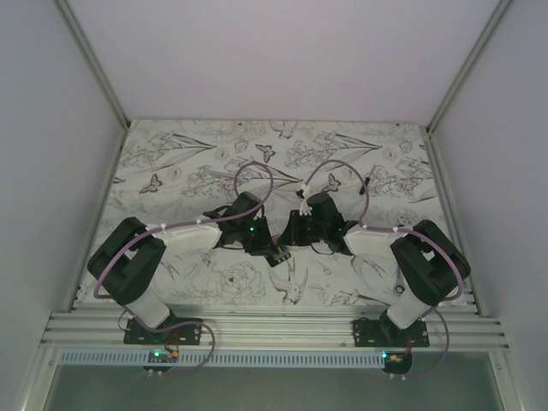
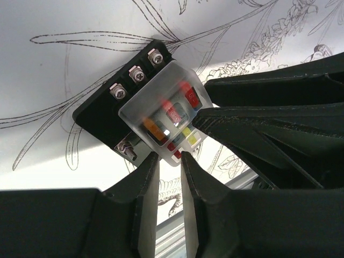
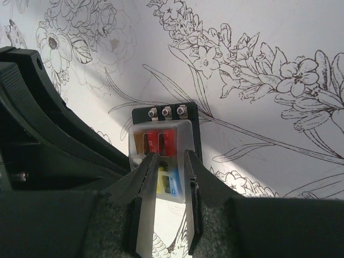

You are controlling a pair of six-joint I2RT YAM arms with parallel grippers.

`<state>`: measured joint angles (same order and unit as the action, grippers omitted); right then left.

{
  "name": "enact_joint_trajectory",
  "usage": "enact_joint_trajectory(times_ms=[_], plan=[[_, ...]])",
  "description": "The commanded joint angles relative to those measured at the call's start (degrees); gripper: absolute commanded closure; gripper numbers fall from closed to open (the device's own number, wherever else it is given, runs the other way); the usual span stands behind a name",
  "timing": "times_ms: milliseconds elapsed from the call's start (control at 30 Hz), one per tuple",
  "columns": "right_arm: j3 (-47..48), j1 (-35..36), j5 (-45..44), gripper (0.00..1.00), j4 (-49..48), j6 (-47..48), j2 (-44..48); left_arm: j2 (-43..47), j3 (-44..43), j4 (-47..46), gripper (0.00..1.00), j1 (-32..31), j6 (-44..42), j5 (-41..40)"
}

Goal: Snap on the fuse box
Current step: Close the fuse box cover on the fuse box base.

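The fuse box [image 1: 278, 255] lies on the table between both grippers. It has a black base with three screws [image 2: 102, 115] and a clear cover [image 2: 161, 102] over red, orange, yellow and blue fuses. My left gripper [image 2: 167, 157] has its jaws a narrow gap apart, tips at the cover's near edge, holding it between them. My right gripper [image 3: 167, 157] also stands narrowly apart, its fingertips closed on the cover [image 3: 161, 137]. In the left wrist view the right fingers [image 2: 242, 123] reach onto the cover from the right.
A floral-printed sheet [image 1: 214, 154] covers the table. White walls close in the left, right and back. An aluminium rail [image 1: 274, 325] runs along the near edge by the arm bases. The left gripper's body [image 3: 43, 134] fills the left of the right wrist view.
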<state>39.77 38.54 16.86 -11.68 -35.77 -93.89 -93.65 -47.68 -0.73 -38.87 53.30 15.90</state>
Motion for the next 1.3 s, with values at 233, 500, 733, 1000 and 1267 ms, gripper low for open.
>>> enact_joint_trajectory(times_ms=[233, 500, 733, 1000, 1267], plan=[[-2.50, 3.30, -7.86, 0.82, 15.77, 7.42, 3.19, -2.57, 5.15, 2.33, 0.84, -2.83, 2.13, -6.60], [6.02, 4.14, -9.50, 0.69, 20.25, 11.06, 7.14, 5.89, 3.58, 2.32, 0.57, -3.67, -0.60, -6.63], [9.06, 5.62, -12.67, 0.56, 24.77, 12.66, 6.55, 11.15, 3.60, 3.92, 0.45, -2.99, -1.45, -8.95], [9.08, 5.49, -10.94, 0.60, 24.15, 12.17, 5.32, 2.88, -2.10, 5.23, 0.55, -1.54, -3.95, -5.42], [8.84, 5.56, -8.99, 0.64, 23.56, 12.23, 4.50, 0.77, -5.31, 7.93, 0.56, -1.03, -5.86, -6.99]])
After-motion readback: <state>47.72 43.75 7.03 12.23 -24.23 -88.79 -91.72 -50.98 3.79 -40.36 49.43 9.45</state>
